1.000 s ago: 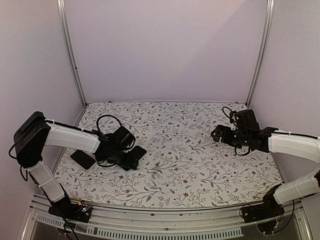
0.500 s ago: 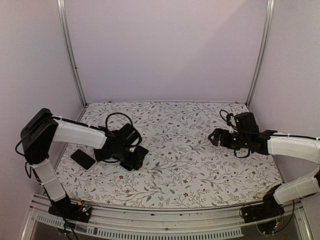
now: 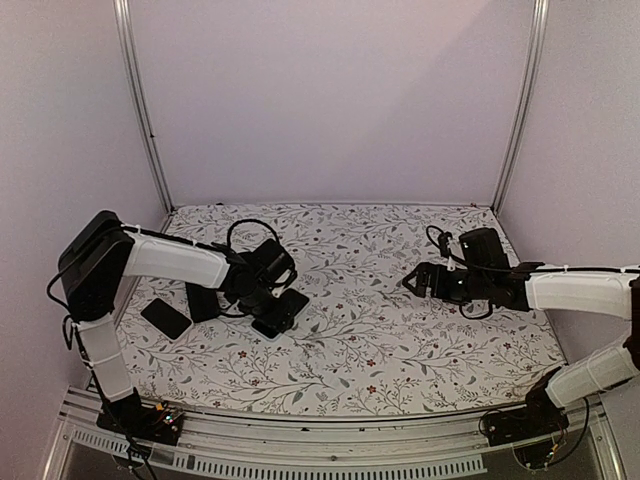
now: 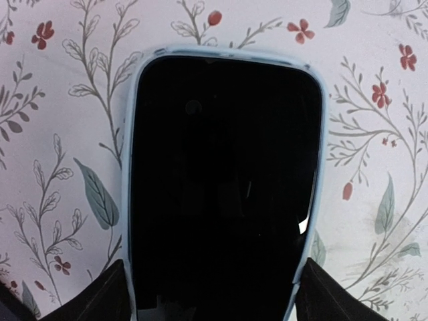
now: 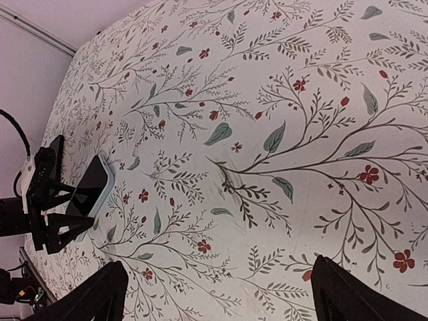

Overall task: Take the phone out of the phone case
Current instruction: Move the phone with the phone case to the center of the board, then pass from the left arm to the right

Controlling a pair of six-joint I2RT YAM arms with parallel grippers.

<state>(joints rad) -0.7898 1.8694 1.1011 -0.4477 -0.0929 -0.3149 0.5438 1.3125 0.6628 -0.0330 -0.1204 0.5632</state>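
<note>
Floral-print table (image 3: 400, 340), phone (image 4: 221, 187) in pale blue case (image 4: 221, 52) lying on it — dark flat slab (image 3: 165, 318) near left edge

The tool (image 4: 210, 297) clasps the phone (image 4: 221, 187) in its pale-blue case (image 4: 320, 134).

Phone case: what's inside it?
A phone, black screen up, fills the light-blue phone case. Its near end is hidden at the left gripper; anything under the phone is covered.
</note>
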